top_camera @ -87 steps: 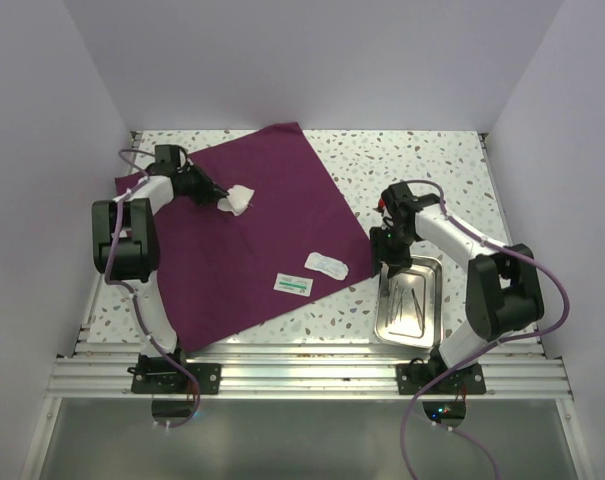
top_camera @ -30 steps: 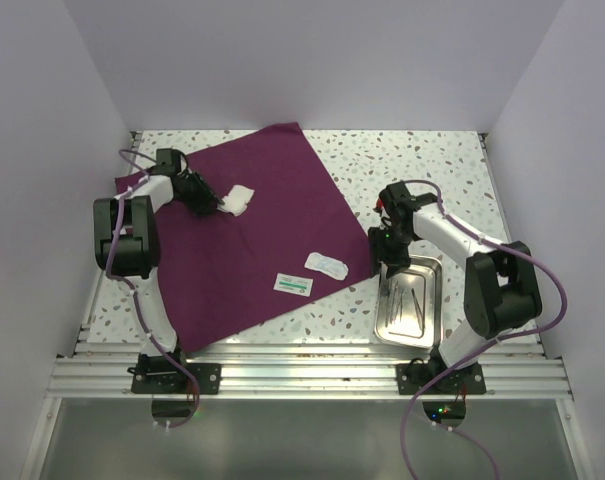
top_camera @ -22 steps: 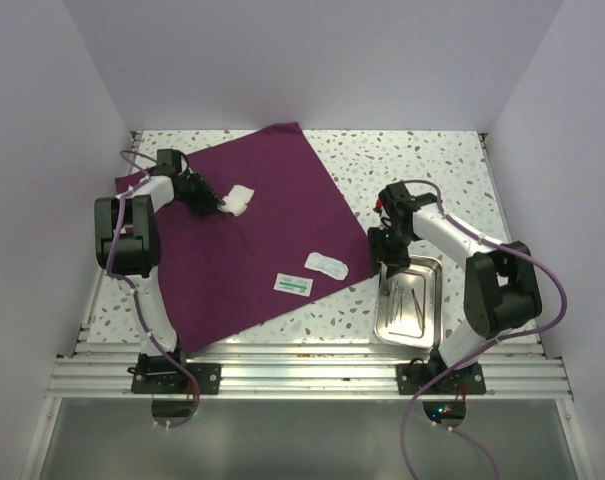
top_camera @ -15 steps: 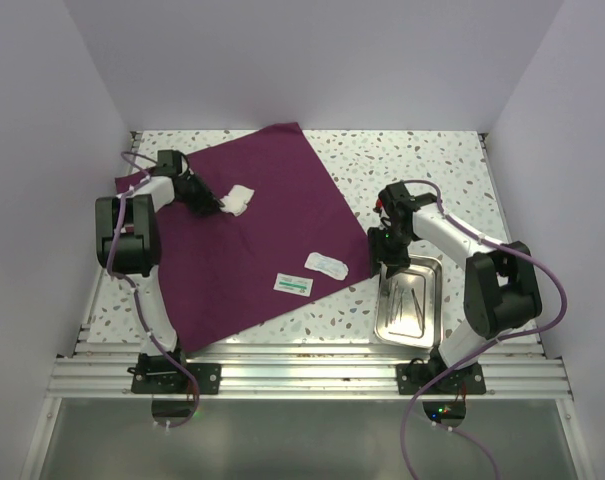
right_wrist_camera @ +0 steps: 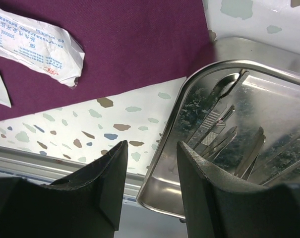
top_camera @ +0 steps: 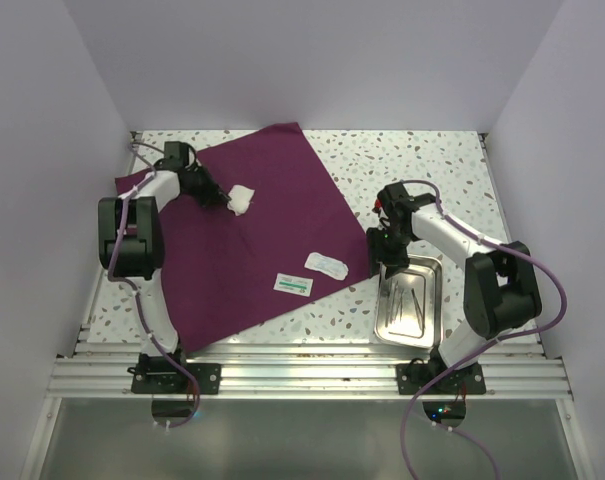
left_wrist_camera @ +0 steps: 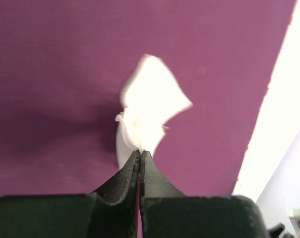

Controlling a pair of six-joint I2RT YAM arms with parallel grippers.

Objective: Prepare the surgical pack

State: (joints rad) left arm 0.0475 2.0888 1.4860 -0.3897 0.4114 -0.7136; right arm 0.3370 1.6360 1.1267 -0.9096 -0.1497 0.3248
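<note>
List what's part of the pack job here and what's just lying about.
Job: purple cloth; gauze pad pinched in left gripper; white packet; green-labelled packet; steel tray; metal instruments inside it.
Not job: speckled table; aluminium rails.

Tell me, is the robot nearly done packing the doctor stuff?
Not nearly. Done: the purple cloth lies spread flat, two packets on it. In hand: the left fingers pinch a white gauze pad. Left: the steel tray with instruments sits off the cloth by the open right fingers, and nothing is wrapped.
</note>
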